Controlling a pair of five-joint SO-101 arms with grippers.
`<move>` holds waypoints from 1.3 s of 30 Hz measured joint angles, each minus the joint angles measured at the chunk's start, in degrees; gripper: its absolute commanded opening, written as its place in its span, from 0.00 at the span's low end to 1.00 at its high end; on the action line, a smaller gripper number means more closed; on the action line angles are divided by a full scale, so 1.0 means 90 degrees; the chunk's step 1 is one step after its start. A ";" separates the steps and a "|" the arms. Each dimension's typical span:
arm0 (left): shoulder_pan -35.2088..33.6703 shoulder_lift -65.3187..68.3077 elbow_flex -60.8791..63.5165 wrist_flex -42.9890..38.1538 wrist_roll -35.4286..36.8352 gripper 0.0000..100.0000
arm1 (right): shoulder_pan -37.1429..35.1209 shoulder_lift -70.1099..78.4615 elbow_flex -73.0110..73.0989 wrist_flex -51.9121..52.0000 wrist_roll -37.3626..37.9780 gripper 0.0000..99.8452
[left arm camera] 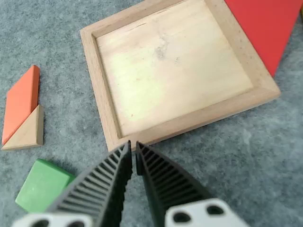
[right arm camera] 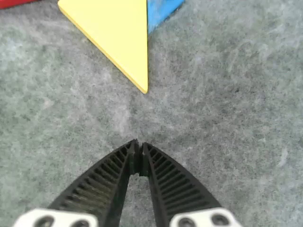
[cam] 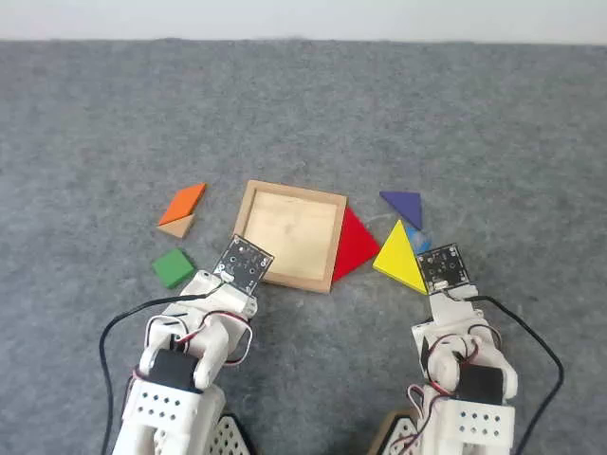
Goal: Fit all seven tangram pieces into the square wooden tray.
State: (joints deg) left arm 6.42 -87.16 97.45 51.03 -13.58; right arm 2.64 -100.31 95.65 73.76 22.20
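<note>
Since the wooden tray (left arm camera: 102, 94) holds no piece, the first pick looks pending; left tool (left arm camera: 133, 150) and right tool (right arm camera: 139, 150), pinched empty, must open.

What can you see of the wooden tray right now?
The wooden tray is a shallow square of pale bare-looking wood, with a raised rim and a faintly scuffed floor. It lies flat on the grey table, slightly turned, holding no pieces. The red triangle lies against its right rim. The shut left end effector is at its near rim; contact cannot be told.
</note>
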 measured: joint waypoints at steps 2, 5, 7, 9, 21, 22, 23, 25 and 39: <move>0.0000 0.0000 0.0000 0.0000 0.0000 0.02 | 0.0000 0.0000 0.0000 0.0000 0.0000 0.01; 0.0000 0.0000 0.0000 0.0000 0.0000 0.02 | 0.0000 0.0000 0.0000 0.0000 0.0000 0.01; 0.0000 0.0000 0.0000 0.0000 0.0000 0.02 | 0.0000 0.0000 0.0000 0.0000 0.0000 0.01; 0.0000 0.0000 0.0000 0.0000 0.0000 0.02 | 0.0000 0.0000 0.0000 0.0000 0.0000 0.01; -0.0879 0.0000 0.0000 0.0000 -0.1211 0.02 | 0.0000 0.0000 0.0000 0.0000 0.0000 0.01; -0.0908 0.0000 0.0000 0.0000 -0.1299 0.02 | 0.0000 0.0000 0.0000 0.0000 0.0000 0.01; -0.0928 0.0000 0.0000 0.0000 -0.1348 0.02 | 0.0000 0.0000 0.0000 0.0000 0.0000 0.01; -0.0938 0.0000 0.0000 0.0000 -0.1387 0.02 | 0.0000 0.0000 0.0000 0.0000 0.0000 0.01; -0.1260 0.0000 0.0000 0.0020 -0.1436 0.02 | 0.0000 0.0000 0.0000 0.0000 -0.0010 0.01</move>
State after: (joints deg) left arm -4.92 -87.16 97.45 51.21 -26.51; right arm 2.64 -100.31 95.65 73.76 22.11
